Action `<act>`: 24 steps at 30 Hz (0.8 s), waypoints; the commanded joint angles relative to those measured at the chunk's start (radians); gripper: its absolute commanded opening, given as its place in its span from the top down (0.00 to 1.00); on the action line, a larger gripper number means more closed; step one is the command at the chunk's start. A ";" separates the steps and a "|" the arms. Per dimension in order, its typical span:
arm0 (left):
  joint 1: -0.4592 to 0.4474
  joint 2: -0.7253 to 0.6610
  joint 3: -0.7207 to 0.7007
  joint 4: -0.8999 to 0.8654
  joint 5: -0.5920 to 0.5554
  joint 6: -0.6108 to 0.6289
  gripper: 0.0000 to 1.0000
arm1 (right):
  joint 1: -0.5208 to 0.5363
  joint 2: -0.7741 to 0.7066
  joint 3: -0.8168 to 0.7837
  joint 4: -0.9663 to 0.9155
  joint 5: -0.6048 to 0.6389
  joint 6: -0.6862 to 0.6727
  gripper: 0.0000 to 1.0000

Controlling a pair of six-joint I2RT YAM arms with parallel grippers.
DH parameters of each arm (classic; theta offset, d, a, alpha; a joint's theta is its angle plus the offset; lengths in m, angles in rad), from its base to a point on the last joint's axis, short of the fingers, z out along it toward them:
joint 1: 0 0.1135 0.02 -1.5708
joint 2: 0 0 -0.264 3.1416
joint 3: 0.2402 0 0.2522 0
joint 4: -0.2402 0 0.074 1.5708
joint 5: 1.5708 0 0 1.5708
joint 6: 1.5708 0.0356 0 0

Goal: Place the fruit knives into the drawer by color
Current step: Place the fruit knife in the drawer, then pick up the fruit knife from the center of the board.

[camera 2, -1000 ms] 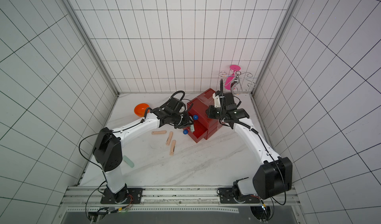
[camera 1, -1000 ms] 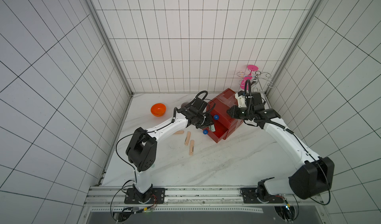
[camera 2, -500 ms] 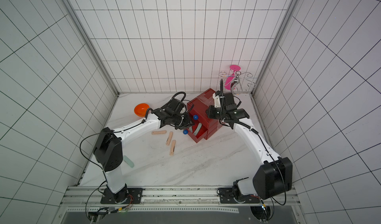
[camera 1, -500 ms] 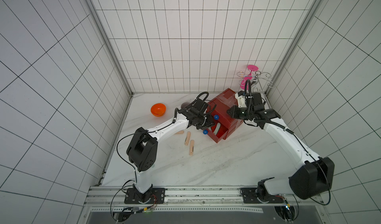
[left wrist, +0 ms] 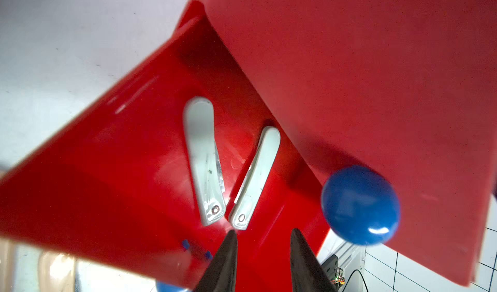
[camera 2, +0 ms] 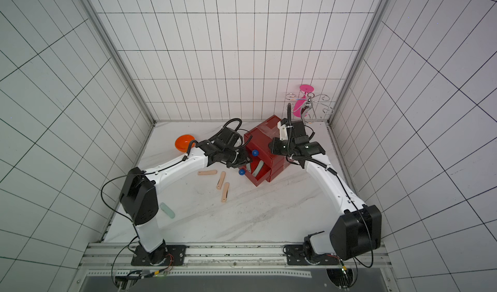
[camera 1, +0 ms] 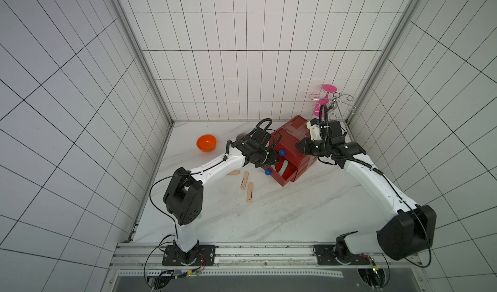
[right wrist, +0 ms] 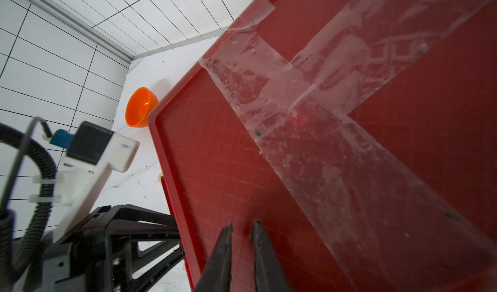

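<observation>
walls (camera 1: pixel 242 62): white tile, dark grout | floor: white marble tabletop (camera 1: pixel 295 218), grey veins | front: aluminium rail (camera 1: pixel 269 253) | light: even

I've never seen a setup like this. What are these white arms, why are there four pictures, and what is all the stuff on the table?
These are two robot arms fixed at the front edge of a table. Each ends in a two-fingered gripper. Two pictures look down from above, side by side. The other two come from small cameras on the arms' wrists.

A red chest of drawers stands at the back. One drawer is pulled out, with two pale mint folding knives inside. The left gripper hangs open and empty over it. The right gripper, its jaws a slit apart, holds nothing at the chest's taped top.

Three peach-pink knives, one mint knife and an orange bowl lie on the table.
</observation>
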 commanded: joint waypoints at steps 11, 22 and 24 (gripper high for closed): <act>0.071 -0.253 -0.074 -0.337 -0.264 0.087 0.63 | 0.022 0.081 -0.120 -0.373 -0.005 0.011 0.82; 0.397 -0.543 -0.537 -0.392 -0.341 0.091 0.61 | 0.023 0.083 -0.116 -0.379 -0.004 0.000 0.82; 0.420 -0.557 -0.591 -0.400 -0.351 0.082 0.61 | 0.022 0.083 -0.118 -0.379 -0.001 -0.003 0.82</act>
